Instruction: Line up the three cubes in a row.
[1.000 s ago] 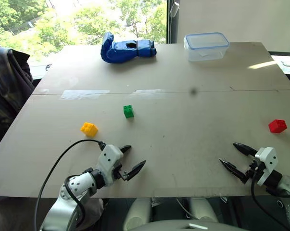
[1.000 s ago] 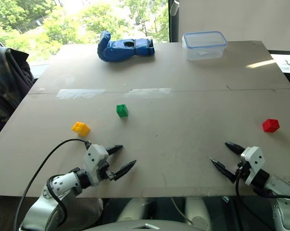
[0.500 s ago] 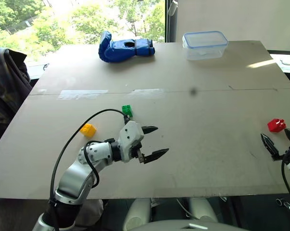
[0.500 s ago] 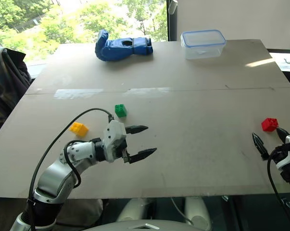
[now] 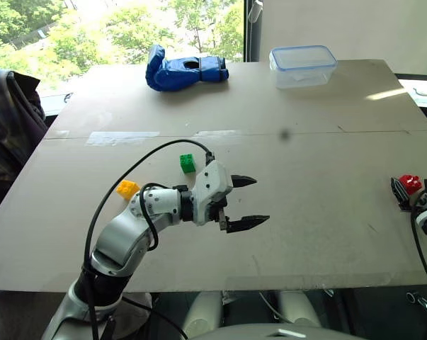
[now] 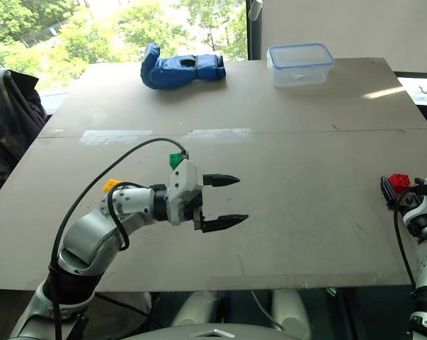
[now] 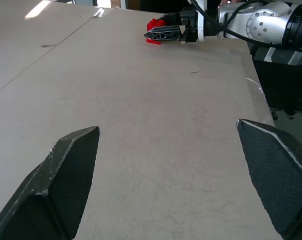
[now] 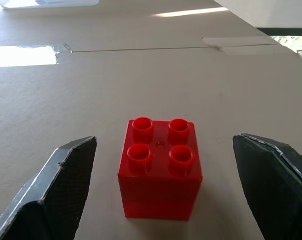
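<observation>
The red cube [image 8: 160, 167] stands near the table's right edge, studs up. My right gripper [image 8: 164, 139] is open, one finger on each side of it with a gap on both sides. In the left eye view this cube [image 5: 410, 183] sits between the right gripper's fingers [image 5: 398, 191]. The green cube [image 5: 188, 163] lies left of the table's middle, and the yellow cube [image 5: 128, 188] lies to its left and nearer, beside my left forearm. My left gripper [image 5: 250, 202] hangs open above the table's middle, pointing right, holding nothing.
A blue glove [image 5: 187, 69] and a clear lidded box [image 5: 303, 66] lie at the table's far edge. Dark cloth [image 5: 11, 120] hangs beside the table's left side. A black cable [image 5: 139, 170] arcs over my left arm, near the green cube.
My left arm rose and swung right from the near edge to the table's middle. My right gripper moved right and forward until its fingers came to stand on both sides of the red cube.
</observation>
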`<action>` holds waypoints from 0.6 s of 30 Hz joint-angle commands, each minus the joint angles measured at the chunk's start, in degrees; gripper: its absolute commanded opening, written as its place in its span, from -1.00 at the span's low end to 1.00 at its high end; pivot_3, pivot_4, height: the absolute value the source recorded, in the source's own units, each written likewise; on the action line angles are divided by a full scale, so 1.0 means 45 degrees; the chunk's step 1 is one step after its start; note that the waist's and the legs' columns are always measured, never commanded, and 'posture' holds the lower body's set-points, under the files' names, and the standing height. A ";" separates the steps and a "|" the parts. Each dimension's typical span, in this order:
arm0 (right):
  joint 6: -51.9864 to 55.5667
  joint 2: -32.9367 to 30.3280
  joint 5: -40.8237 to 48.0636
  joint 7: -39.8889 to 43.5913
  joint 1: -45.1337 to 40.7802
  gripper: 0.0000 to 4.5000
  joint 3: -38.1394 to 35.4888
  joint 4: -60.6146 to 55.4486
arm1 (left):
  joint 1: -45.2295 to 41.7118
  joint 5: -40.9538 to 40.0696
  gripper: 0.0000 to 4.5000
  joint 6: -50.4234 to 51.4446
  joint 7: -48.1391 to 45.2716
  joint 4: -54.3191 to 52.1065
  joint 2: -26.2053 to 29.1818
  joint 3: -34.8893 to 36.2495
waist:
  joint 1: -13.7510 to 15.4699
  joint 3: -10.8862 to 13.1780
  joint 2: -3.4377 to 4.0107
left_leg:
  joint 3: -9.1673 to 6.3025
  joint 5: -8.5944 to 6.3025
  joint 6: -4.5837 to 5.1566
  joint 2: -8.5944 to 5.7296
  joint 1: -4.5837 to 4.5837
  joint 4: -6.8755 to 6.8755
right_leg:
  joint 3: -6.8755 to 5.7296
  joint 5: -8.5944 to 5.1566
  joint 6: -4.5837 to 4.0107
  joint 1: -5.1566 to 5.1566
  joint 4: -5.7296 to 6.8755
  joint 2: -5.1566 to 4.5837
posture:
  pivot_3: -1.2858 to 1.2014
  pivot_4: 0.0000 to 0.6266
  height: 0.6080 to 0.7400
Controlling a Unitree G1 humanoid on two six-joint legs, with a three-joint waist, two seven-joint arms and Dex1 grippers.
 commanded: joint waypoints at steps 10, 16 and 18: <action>0.0669 -0.0110 -0.0253 0.0384 0.0698 -0.39 0.1073 -0.2551 | 0.0070 0.0058 1.00 -0.0176 0.0160 -0.0426 0.0266 0.0337 | -0.0045 0.0000 0.0000 | 0.0003 0.0016 -0.0028 0.0001 0.0000 -0.0004 | 0.0008 0.0000 0.0001 -0.0005 0.0004 -0.0002 | 0.03 -0.52 1.00; 0.2343 0.1635 -0.1218 -0.1517 0.1321 -0.39 0.3392 -0.6415 | 0.0396 0.0709 1.00 -0.1077 -0.0093 0.0333 0.0874 0.0499 | -0.0046 0.0003 -0.0004 | 0.0003 0.0015 -0.0028 0.0012 0.0000 -0.0001 | 0.0016 -0.0001 -0.0001 -0.0028 0.0052 0.0007 | 0.03 -0.52 1.00; 0.2952 0.2196 -0.1410 -0.2013 0.1414 -0.39 0.3989 -0.7297 | 0.0434 0.0776 1.00 -0.1274 -0.0185 0.0458 0.0967 0.0526 | -0.0021 0.0003 -0.0004 | -0.0009 0.0021 -0.0037 0.0011 -0.0001 0.0001 | 0.0009 -0.0002 -0.0003 -0.0037 0.0075 0.0007 | 0.03 -0.52 1.00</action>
